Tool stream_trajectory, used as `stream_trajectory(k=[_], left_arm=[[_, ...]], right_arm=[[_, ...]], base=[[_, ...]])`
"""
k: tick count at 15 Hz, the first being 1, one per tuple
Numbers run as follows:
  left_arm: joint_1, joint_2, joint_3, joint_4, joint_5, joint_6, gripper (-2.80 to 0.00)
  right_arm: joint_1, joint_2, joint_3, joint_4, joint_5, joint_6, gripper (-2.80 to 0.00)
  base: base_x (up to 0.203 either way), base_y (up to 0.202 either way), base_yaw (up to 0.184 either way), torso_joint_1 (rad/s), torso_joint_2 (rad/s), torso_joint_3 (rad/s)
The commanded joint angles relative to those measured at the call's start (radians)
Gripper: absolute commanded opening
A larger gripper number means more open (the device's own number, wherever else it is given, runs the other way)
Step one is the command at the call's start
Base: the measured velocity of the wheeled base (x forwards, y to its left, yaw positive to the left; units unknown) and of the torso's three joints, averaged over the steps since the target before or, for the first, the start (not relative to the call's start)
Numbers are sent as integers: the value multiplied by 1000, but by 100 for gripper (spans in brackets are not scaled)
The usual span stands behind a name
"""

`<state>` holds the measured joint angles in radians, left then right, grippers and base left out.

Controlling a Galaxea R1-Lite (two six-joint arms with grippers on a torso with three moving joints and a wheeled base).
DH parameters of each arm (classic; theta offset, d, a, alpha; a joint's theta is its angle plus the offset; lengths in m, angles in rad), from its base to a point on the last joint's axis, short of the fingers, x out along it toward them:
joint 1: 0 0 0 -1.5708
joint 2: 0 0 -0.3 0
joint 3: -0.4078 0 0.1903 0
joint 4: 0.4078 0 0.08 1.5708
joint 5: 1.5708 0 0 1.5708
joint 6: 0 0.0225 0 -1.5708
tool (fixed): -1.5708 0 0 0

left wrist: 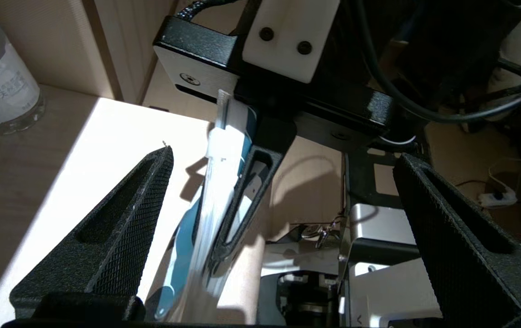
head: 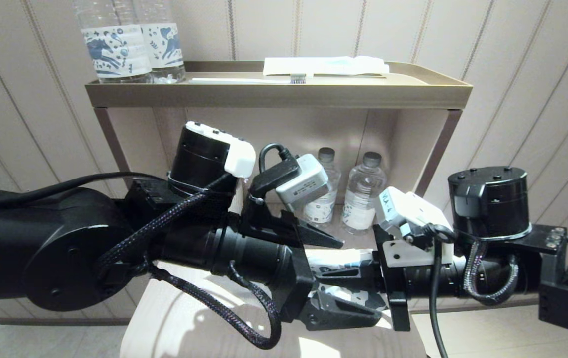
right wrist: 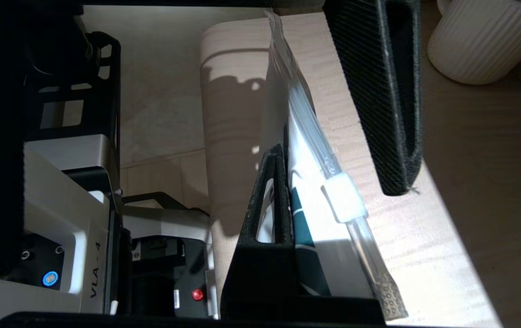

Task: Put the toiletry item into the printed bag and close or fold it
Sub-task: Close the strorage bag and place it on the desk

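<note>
Pinching the printed bag (right wrist: 303, 182) edge-on, the right gripper (right wrist: 283, 173) has its fingers fully closed on the pouch, holding it above the pale wood tabletop (right wrist: 447, 205). Left gripper (left wrist: 283, 159) faces it with fingers spread wide and nothing between them; its two black mesh-textured fingers (left wrist: 123, 228) flank the bag without touching. Head view: both grippers meet low at centre, the left gripper (head: 348, 278) pointing toward the right gripper (head: 348, 272), with only a small patch of bag (head: 336, 258) showing between them, white with dark print. Left wrist view adds the bag (left wrist: 214, 191) seen nearly on edge, translucent white with teal-blue print, and a white slider clip on its seal. Right wrist view adds the clear zip strip and clip along the edge, plus a ribbed white mug (right wrist: 483, 41) on the table behind. Only the head view gives the shelf (head: 279, 94) behind, with water bottles (head: 363, 194) under it, more bottles (head: 129, 40) on top, and a white packet (head: 323, 64) beside them.
</note>
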<state>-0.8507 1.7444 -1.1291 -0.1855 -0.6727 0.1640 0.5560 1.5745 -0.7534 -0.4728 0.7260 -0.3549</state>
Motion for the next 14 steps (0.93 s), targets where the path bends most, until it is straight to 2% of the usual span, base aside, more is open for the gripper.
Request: stream_trajectory(k=[1, 8, 9, 14], left_arm=[[-2, 12, -4, -3, 4, 0, 0], [-2, 17, -34, -2, 8, -37, 0], [-2, 18, -32, -2, 8, -37, -280], [-2, 32, -34, -2, 27, -35, -280]], right_arm=[[2, -1, 0, -3, 4, -3, -280], [1, -2, -3, -1, 4, -1, -280], [1, -2, -3, -1, 4, -1, -280], [1, -8, -3, -1, 4, -1, -280]], base=[[0, 0, 0, 0, 0, 0], [0, 0, 0, 0, 0, 0], [0, 0, 0, 0, 0, 0], [0, 0, 0, 0, 0, 0]])
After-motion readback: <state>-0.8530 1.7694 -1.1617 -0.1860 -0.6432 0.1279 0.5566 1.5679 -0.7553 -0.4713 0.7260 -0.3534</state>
